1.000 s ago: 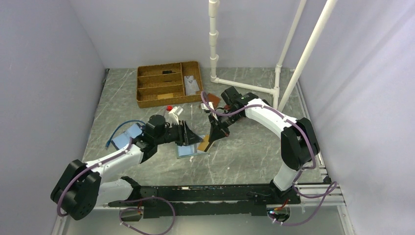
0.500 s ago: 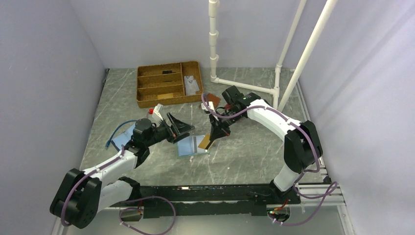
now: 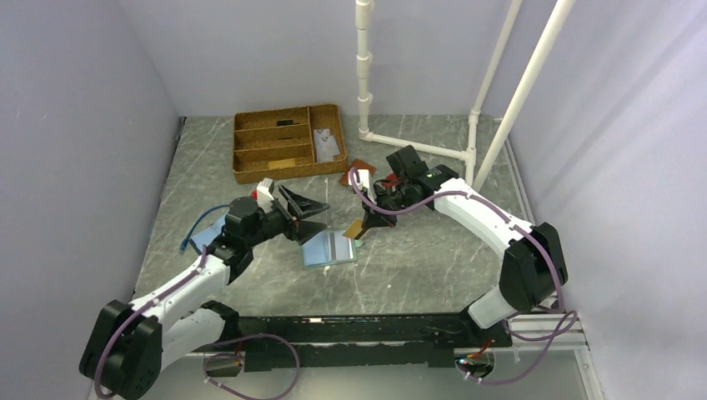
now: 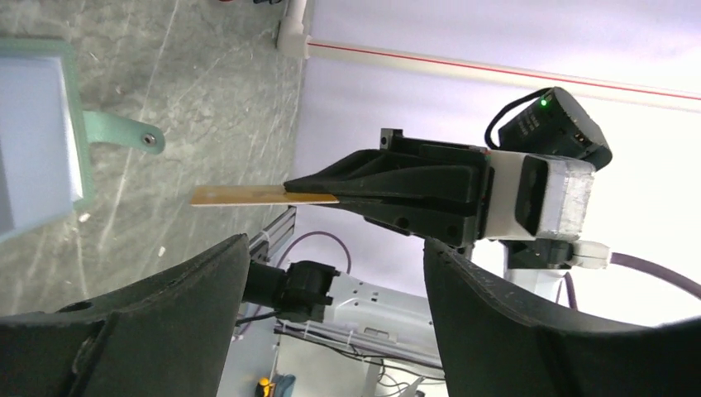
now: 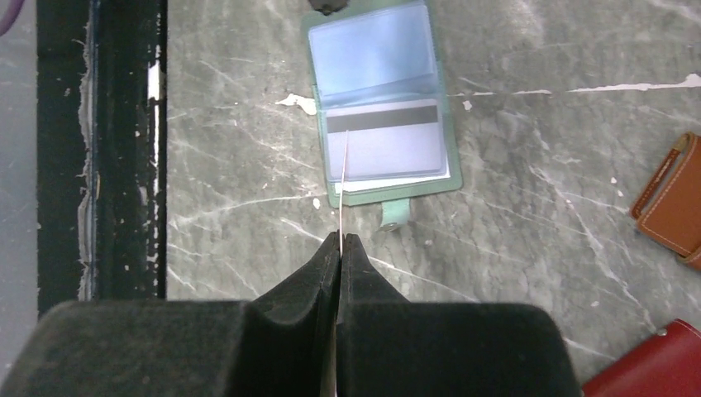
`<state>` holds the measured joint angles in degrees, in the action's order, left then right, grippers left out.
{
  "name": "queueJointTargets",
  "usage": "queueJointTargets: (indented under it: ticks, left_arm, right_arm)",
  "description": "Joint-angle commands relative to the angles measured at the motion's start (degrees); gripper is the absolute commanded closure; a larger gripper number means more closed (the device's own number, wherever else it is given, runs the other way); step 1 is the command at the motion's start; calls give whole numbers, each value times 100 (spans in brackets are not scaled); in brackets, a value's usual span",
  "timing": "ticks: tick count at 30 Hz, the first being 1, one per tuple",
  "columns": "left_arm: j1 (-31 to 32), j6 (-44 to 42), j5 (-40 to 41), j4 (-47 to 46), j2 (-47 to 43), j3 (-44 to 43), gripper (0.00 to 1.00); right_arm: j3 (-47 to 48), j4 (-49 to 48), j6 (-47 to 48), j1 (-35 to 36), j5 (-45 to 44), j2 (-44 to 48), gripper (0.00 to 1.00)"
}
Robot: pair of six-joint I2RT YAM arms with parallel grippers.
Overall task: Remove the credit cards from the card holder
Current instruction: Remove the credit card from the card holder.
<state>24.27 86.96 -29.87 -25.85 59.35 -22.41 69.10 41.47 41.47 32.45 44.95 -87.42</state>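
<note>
- Lying open and flat on the grey marble worktop (image 5: 529, 273): card holder (image 5: 376, 62), upper middle of the right wrist view and dead centre of the top cam.
- Clear pockets inside, greenish edge, snap tab poking toward the bottom of the wrist view.
- Sitting in its lower pocket: whitish card (image 5: 382, 141) w/ a black mag stripe.
- Pinched tight on a tan card (image 4: 240, 195): right gripper (image 5: 340, 240), fingers pressed together w/ only the thin card between them.
- Card shows edge-on in the right wrist view, sticking out past the tips. Up off the worktop. In the left wrist view there's a gap between it and the holder's edge.
- Spread wide w/ nothing between the fingers: left gripper (image 3: 321, 215), hanging just up-left of the holder in the top cam, aimed toward the other gripper.
- Down the right edge of the right wrist view: brown wallet (image 5: 674, 207) and, in the bottom corner, red wallet (image 5: 653, 364), both well apart from the holder.
- Upper middle-left of the top cam: wooden tray (image 3: 250, 175) w/ dividers.
- Left of the left arm in the top cam: light blue flat piece (image 3: 207, 236) w/ a blue cable.
</note>
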Motion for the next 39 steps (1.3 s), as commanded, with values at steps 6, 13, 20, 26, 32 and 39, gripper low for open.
queueJointTargets:
  ticks: [6,13,20,26,32,39]
  left_arm:
    - [692,1005,805,1277,77,-722,21]
    - [886,1371,496,452,1095,-815,27]
    - [1050,1377,566,247,1437,-883,32]
    - [1071,1404,506,-120,1640,-764,56]
    - [1071,1318,412,-518,1756,-701,90]
    - [962,937,518,-825,1664,-472,100]
  right_arm:
    - [-208,-609,-111,233,-487,382,100]
    - [-328,-790,-122,458,-762,521,100]
    - [-439,-959,-65,854,-1271,597,100]
    - [-470,-1006,-48,1011,-1460,626,100]
    - [-476,-971,23,1083,-1476,638,99]
    - [-396,-661,164,1088,-1028,574,62]
